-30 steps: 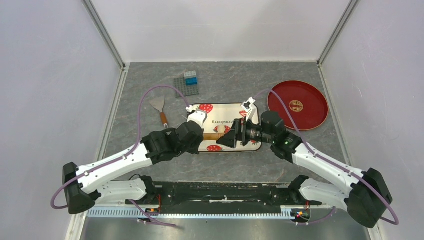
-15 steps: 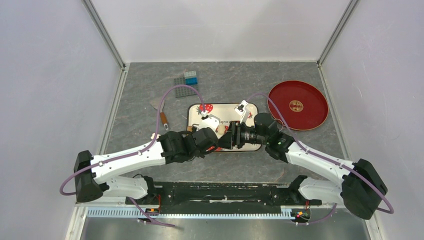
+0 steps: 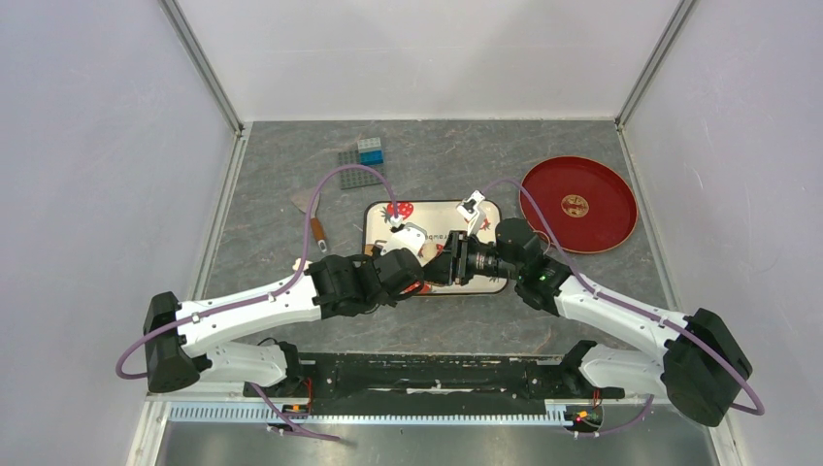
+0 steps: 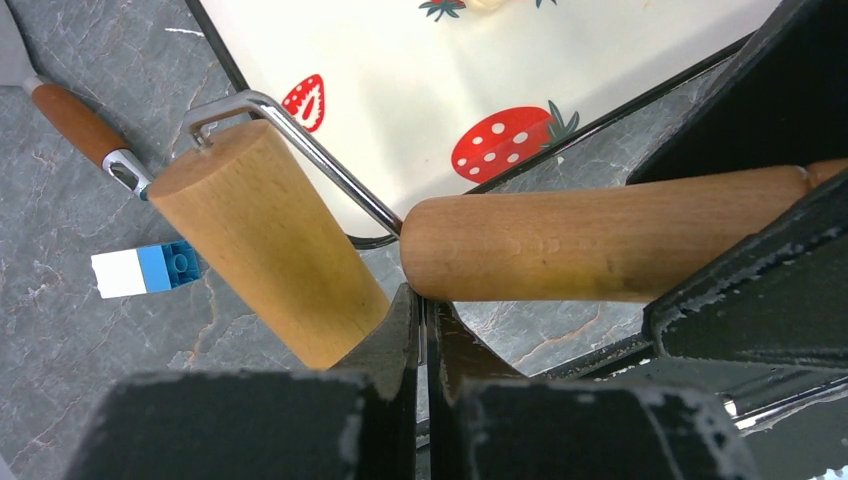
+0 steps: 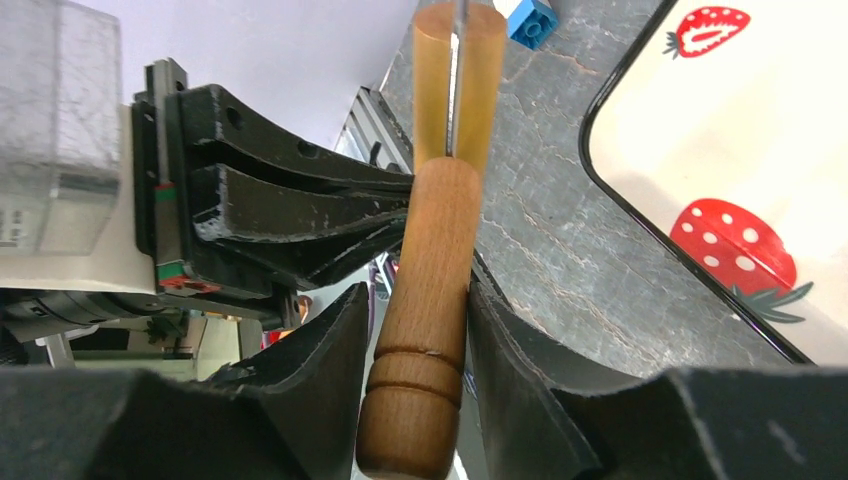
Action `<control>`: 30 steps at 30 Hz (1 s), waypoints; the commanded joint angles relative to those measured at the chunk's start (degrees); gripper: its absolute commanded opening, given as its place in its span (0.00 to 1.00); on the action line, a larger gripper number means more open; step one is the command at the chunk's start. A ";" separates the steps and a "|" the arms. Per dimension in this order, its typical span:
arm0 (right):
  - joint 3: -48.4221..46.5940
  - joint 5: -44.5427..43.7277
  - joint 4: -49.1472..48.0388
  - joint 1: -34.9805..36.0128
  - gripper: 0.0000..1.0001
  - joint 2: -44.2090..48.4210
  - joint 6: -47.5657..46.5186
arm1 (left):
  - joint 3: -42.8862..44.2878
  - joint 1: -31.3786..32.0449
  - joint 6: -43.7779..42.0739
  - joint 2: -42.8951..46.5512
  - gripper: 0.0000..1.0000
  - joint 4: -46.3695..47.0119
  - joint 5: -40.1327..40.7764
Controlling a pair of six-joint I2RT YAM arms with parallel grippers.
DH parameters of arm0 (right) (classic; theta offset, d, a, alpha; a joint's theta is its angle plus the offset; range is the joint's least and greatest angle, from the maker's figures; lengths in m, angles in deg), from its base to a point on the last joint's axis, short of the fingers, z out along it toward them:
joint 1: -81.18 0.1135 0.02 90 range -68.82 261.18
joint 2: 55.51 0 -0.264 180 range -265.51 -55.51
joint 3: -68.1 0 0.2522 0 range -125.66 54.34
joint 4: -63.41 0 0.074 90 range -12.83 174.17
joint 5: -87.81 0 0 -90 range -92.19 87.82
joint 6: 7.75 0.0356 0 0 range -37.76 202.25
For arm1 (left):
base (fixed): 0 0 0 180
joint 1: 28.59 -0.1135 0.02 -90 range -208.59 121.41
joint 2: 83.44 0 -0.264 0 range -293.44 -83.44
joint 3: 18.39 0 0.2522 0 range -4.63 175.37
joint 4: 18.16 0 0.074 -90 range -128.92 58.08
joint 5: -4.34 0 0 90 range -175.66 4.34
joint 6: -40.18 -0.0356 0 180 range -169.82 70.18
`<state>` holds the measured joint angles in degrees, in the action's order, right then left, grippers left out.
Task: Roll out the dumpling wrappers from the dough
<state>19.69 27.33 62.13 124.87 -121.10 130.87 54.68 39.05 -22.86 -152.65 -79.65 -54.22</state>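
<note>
Grey stone desk (image 3: 281,194), white walls. Strawberry tray (image 4: 300,40) sits mid-desk. Dough (image 4: 487,4) is a pale bit on the tray, cut off at 12 o'clock of the left wrist view. Left hand (image 4: 422,320) is pressed together on the roller (image 4: 270,240) at its metal neck. Right hand (image 5: 418,300) pinches its wooden handle, above the tray's 6 o'clock part. Step looks like a handover. Next, probably: left lets go, right takes the roller over the dough.

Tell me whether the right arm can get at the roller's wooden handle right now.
Probably yes: the roller handle lies between the right gripper fingers, which seem to touch it. The left gripper grips the roller nearer its drum, leaving the handle free.
</note>
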 commanded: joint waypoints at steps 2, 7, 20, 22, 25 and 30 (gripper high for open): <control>0.52 -0.25 -5.43 0.44 0.42 0.72 1.57 | 2.30 0.68 1.44 0.91 0.02 1.84 2.09; 0.64 -0.54 -4.83 0.61 0.46 -0.10 1.23 | 2.66 0.77 1.51 0.87 0.02 1.85 2.31; -0.73 -3.44 -0.83 1.23 0.47 -0.84 -0.39 | 3.26 0.83 2.31 -0.02 0.02 1.85 1.43; -1.24 -3.96 0.26 1.46 0.42 -1.13 -0.76 | 3.42 0.89 2.31 -0.29 0.02 1.85 1.43; -1.72 -4.26 1.11 1.67 0.40 -1.56 -1.05 | 3.61 0.92 2.30 -0.70 0.02 1.85 1.39; -1.75 -5.25 1.20 1.97 0.33 -1.42 -0.99 | 3.88 1.21 2.33 -1.15 0.02 1.85 1.17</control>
<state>20.28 23.88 63.26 126.40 -122.45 130.82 55.47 39.61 -22.25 -153.96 -79.84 -54.33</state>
